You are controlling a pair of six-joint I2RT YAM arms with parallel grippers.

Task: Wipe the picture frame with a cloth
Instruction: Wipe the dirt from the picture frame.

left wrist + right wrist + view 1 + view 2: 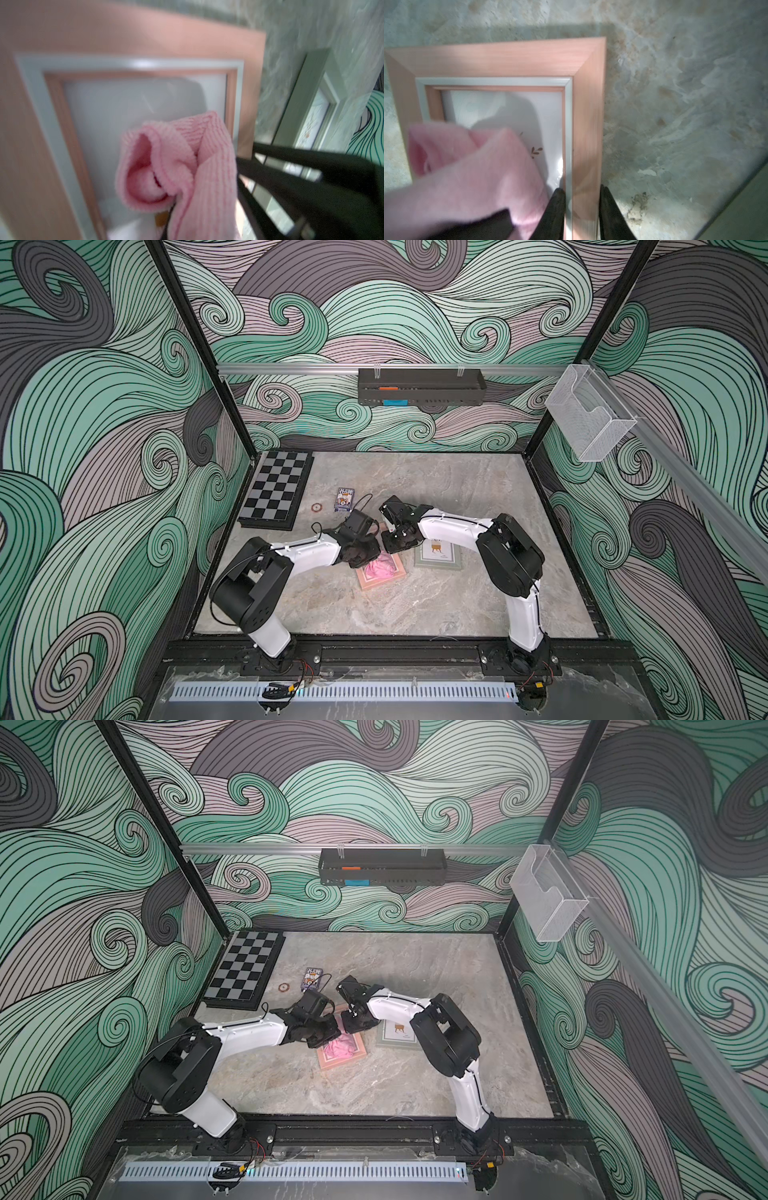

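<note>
Cloth (380,566) lay bunched on the pink picture frame (376,584), pinched in the closed left gripper (369,558); only the right wrist view showed the right gripper (581,192) clamping that frame's side rail; marble tabletop (415,605), chessboard (276,489), wave-patterned walls (104,406).

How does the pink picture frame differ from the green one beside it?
The pink picture frame has the cloth bunched on its glass; the green picture frame is uncovered. The right gripper clamps the pink frame's side rail; nothing grips the green one. Both lie face up on the table.
</note>
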